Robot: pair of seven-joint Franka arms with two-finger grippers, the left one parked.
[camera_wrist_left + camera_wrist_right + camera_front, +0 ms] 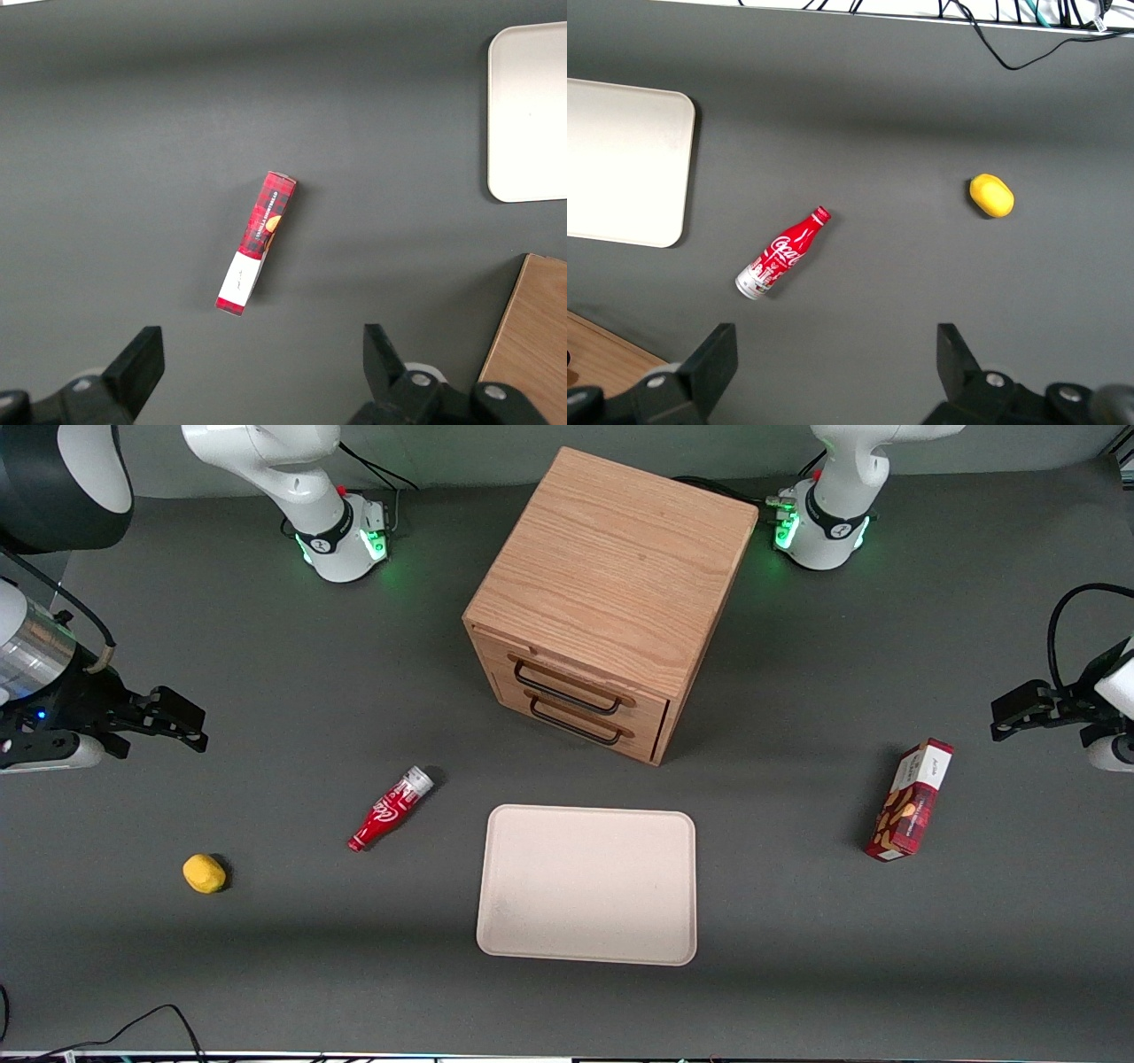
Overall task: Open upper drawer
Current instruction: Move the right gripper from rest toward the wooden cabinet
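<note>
The light oak cube cabinet [611, 576] stands at the middle of the table, its front turned toward the front camera. Its upper drawer [571, 677] is shut, with a thin black wire handle [567, 688]. The lower drawer [576, 722] beneath it is shut too. My right gripper [182, 722] hangs above the table toward the working arm's end, well apart from the cabinet. It is open and empty, and in the right wrist view [837, 359] only bare table lies between its fingers. A corner of the cabinet [602, 359] shows in that view.
A red soda bottle [390, 808] lies between my gripper and a cream tray [588, 883] in front of the cabinet. A yellow lemon [204, 872] lies nearer the front camera. A red snack box [911, 800] stands toward the parked arm's end.
</note>
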